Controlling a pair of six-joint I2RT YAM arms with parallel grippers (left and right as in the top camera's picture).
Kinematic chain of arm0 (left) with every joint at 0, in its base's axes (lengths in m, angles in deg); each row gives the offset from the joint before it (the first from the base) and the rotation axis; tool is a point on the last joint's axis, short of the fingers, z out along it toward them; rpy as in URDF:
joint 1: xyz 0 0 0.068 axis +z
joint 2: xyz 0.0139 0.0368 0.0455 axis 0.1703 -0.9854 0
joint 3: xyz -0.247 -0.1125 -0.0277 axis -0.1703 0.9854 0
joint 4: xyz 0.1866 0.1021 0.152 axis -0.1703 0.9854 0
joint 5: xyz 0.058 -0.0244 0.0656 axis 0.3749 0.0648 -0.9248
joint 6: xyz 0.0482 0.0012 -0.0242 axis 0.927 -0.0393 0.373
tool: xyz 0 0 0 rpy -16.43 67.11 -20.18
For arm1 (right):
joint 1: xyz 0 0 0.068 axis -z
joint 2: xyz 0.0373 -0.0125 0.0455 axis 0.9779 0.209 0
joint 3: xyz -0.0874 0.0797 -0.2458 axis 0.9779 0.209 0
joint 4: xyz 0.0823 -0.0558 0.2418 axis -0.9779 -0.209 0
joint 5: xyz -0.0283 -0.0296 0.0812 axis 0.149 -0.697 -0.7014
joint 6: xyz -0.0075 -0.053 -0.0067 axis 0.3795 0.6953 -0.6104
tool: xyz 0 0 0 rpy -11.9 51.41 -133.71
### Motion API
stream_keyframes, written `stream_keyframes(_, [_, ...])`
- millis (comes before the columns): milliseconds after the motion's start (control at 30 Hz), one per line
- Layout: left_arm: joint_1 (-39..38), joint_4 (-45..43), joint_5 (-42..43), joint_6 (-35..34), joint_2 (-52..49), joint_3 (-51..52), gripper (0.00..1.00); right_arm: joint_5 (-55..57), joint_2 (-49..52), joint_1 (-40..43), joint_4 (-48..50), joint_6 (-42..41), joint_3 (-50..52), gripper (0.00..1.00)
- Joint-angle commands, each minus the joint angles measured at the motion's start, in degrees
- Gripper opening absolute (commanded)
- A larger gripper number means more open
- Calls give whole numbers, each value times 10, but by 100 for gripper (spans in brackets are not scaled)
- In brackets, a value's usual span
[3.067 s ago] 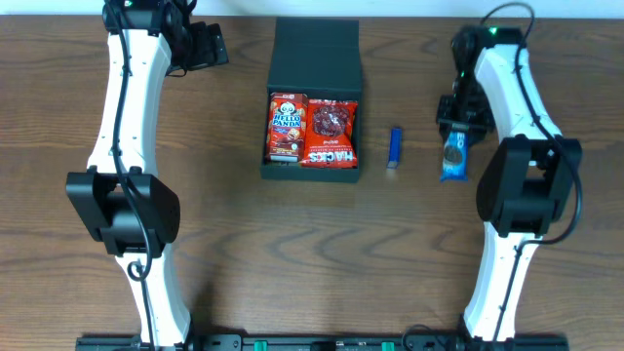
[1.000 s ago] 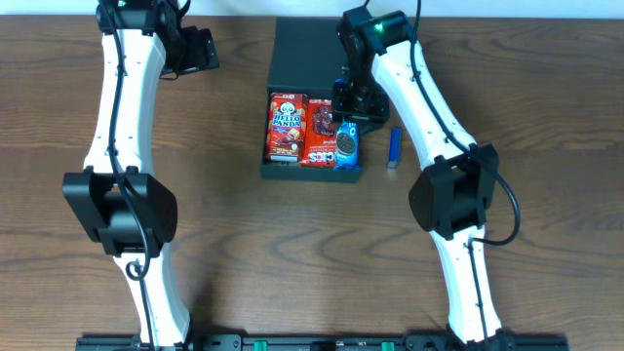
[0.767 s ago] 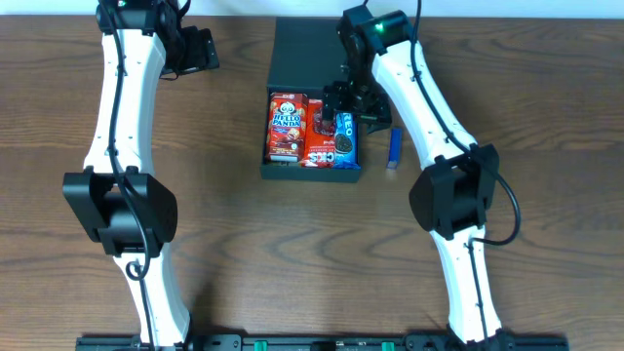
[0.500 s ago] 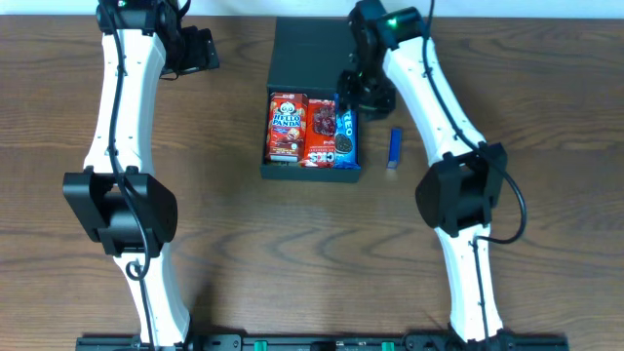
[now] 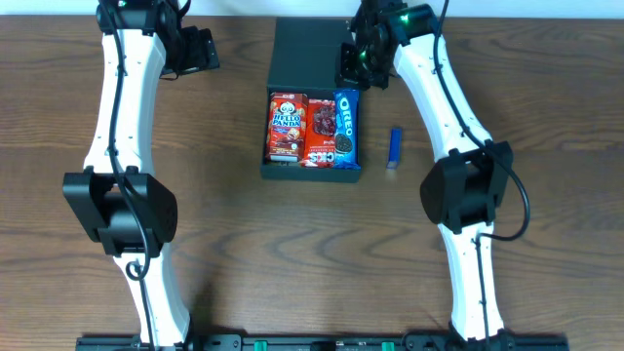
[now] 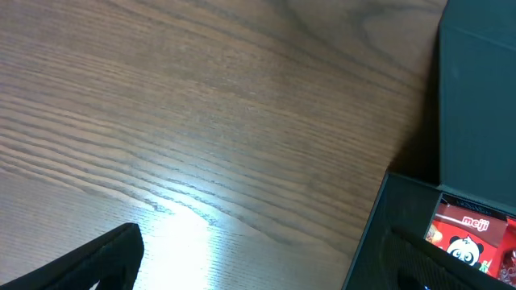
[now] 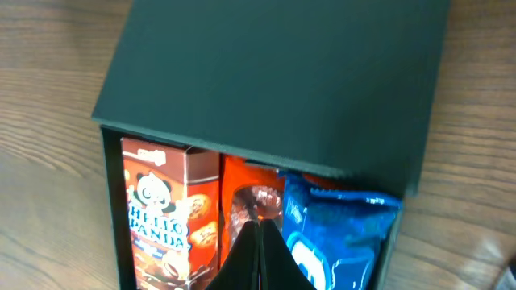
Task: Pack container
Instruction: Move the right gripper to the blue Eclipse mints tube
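The dark container (image 5: 315, 51) sits at the table's far middle, its flap lid (image 7: 282, 80) laid open behind it. Inside lie a red Hello Panda box (image 5: 286, 127), a red snack packet (image 5: 321, 134) and a blue Oreo packet (image 5: 346, 122). All three also show in the right wrist view: the Hello Panda box (image 7: 165, 217), the red packet (image 7: 250, 201), the Oreo packet (image 7: 343, 234). My right gripper (image 5: 359, 60) is shut and empty, above the lid's right side; its fingertips (image 7: 260, 242) touch. My left gripper (image 5: 200, 49) is open, left of the container (image 6: 476, 105).
A small blue packet (image 5: 394, 146) lies on the wooden table (image 5: 224, 224) right of the container. The left arm's links stretch down the table's left side, the right arm's down the right side.
My right gripper carried the Oreo packet into the container's right slot, let it go, then drew back over the lid and shut. The left arm stayed still.
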Motion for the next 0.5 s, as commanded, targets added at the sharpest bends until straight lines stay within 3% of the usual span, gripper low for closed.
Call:
stream_keyframes(0, [0, 2, -10, 8, 3, 3, 95, -20, 23, 19, -1, 11, 7, 1])
stream_keyframes(467, [0, -1, -10, 6, 3, 3, 95, -20, 53, 28, -7, 12, 9, 1])
